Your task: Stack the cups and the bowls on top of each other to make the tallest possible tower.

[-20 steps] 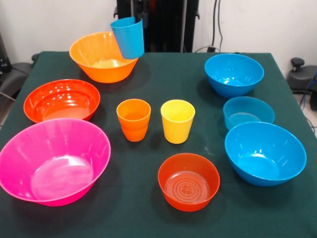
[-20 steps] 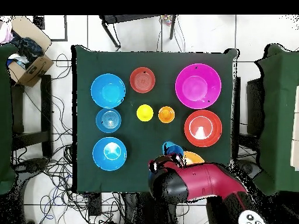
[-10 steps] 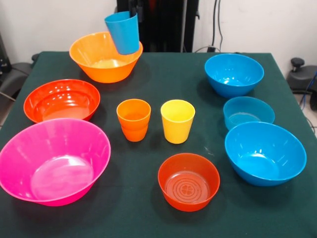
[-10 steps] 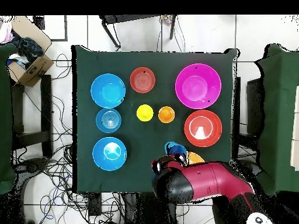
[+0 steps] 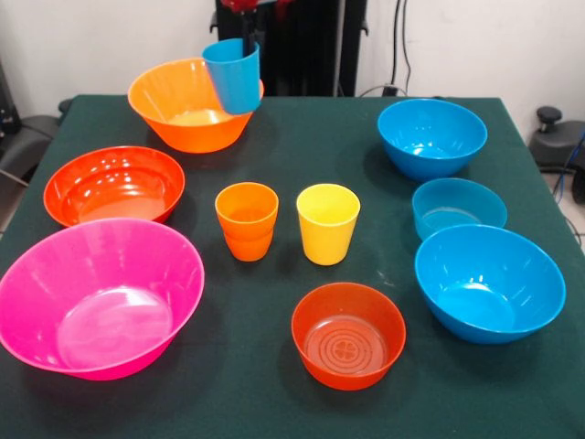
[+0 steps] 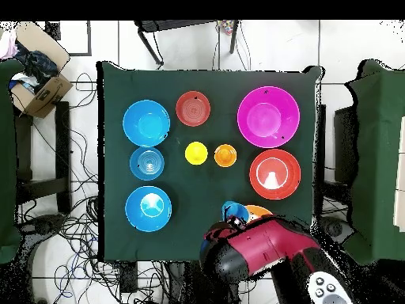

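Blue cup sits tilted at the big orange bowl's right rim — gripper above it, grip probably unreadable here.

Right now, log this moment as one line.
claw: holding blue cup | cup: tilted over orange bowl rim | tower: not started

Blue cup tilts over big orange bowl's rim.

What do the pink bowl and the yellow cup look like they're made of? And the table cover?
Pink bowl: probably glossy translucent plastic; its bottom glows paler and the rim catches highlights. Yellow cup: likely smooth plastic, more opaque, with a soft sheen. Table cover: seemingly dark green matte cloth, felt-like, with no reflections.
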